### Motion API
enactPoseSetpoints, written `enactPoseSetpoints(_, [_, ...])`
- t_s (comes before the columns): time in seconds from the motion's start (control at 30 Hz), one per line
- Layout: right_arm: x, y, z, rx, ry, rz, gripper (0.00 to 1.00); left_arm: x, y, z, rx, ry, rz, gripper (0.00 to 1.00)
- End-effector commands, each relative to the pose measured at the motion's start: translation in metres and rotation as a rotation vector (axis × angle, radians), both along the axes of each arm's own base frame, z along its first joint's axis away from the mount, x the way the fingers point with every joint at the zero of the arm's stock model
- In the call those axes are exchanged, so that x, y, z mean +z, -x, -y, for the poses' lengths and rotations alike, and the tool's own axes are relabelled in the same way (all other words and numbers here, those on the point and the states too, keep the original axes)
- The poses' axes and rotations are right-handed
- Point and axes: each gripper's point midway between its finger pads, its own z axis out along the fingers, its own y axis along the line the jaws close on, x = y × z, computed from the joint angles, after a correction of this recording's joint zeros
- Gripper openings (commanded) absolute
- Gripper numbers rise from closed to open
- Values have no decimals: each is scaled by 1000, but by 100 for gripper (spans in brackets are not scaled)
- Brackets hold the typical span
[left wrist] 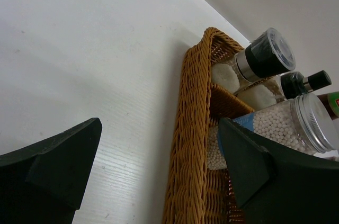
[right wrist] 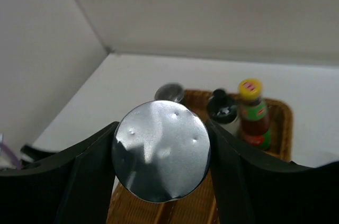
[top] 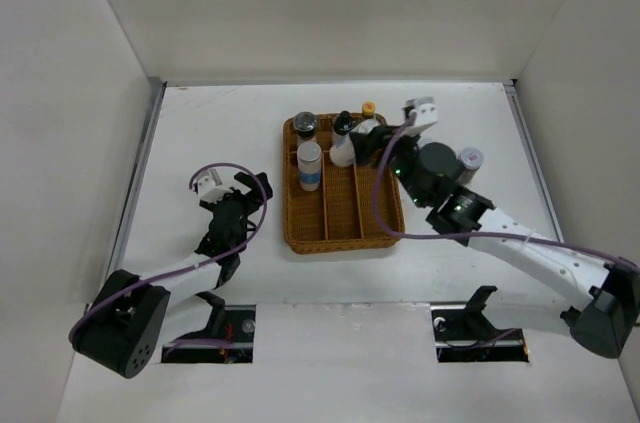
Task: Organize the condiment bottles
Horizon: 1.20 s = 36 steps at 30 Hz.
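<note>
The brown wicker tray (top: pixel 340 228) holds a dark short jar (top: pixel 305 123), a tall white cylinder with a blue band (top: pixel 310 166), a black-capped white bottle (top: pixel 343 123) and a red yellow-capped sauce bottle (top: pixel 368 110). My right gripper (top: pixel 360 147) is shut on a silver-lidded white bottle (top: pixel 343 153), lid (right wrist: pixel 160 150) toward the wrist camera, above the tray's middle compartment. The sauce bottle (right wrist: pixel 253 115) and black cap (right wrist: pixel 222 106) stand behind it. My left gripper (top: pixel 250 188) is open and empty, left of the tray (left wrist: pixel 193 128); the bead-filled cylinder (left wrist: pixel 286 126) shows past its right finger.
A silver-lidded jar (top: pixel 470 160) stands on the table right of the tray, behind my right arm. White walls enclose the table on three sides. The tray's near halves of its three compartments hold nothing.
</note>
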Motion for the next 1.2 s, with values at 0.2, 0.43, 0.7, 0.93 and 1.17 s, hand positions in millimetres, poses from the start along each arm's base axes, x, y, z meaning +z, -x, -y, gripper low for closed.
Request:
enactPoseSetpoints(0.2, [-6, 37, -116, 307, -25, -5, 50, 28, -7, 2, 6, 43, 83, 94])
enactPoseSetpoints(0.43, [-68, 23, -149, 298, 73, -90, 51, 28, -6, 1, 2, 45, 85, 95])
enactPoseSetpoints(0.7, [-135, 22, -157, 259, 184, -156, 58, 27, -6, 6, -10, 46, 82, 95])
enactPoseSetpoints(0.93, [-113, 31, -153, 275, 183, -124, 90, 27, -8, 7, -9, 44, 80, 95])
enactPoseSetpoints(1.17, [-46, -3, -56, 81, 55, -40, 100, 31, -7, 4, 0, 47, 91, 95])
